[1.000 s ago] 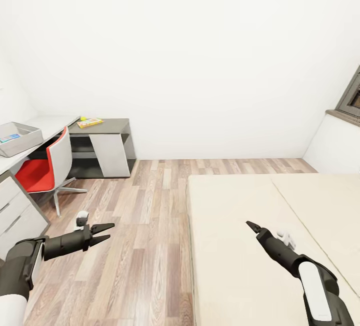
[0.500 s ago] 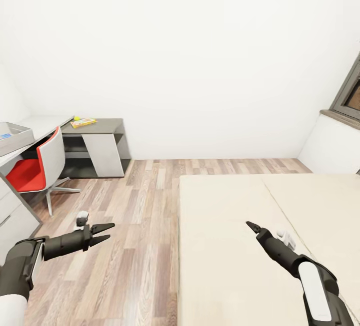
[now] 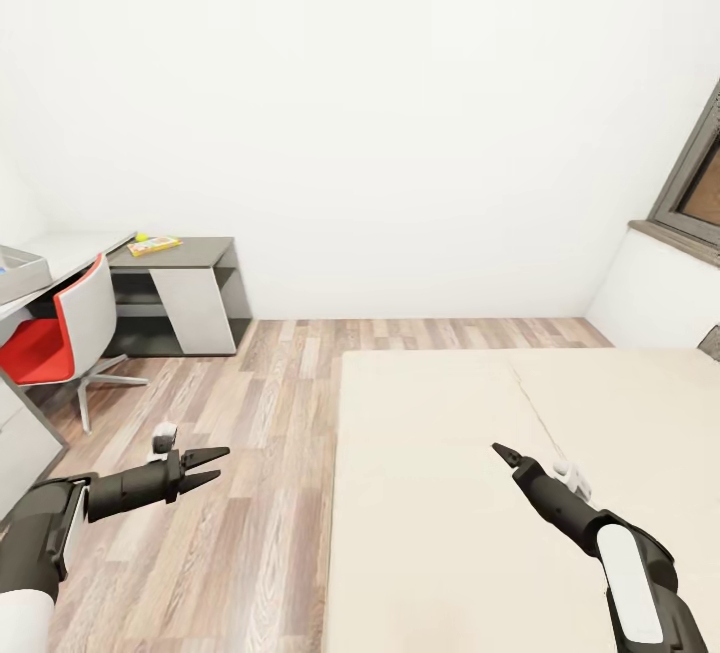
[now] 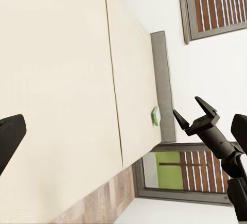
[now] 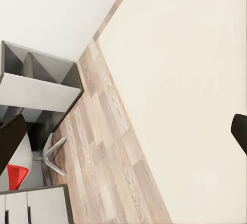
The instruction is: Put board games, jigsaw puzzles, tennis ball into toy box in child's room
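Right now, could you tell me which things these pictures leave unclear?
- Toy box: head view, cut off by the left edge; contents unclear.
- Flat toy and ball on the low cabinet: too small to identify.
- Green-white item at the bed edge: left wrist view, too small.

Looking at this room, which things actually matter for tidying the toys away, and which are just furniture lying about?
Part of the job:
- toy box on the table
- board game
- tennis ball
- bed

Just there:
- red chair
- low cabinet
- window
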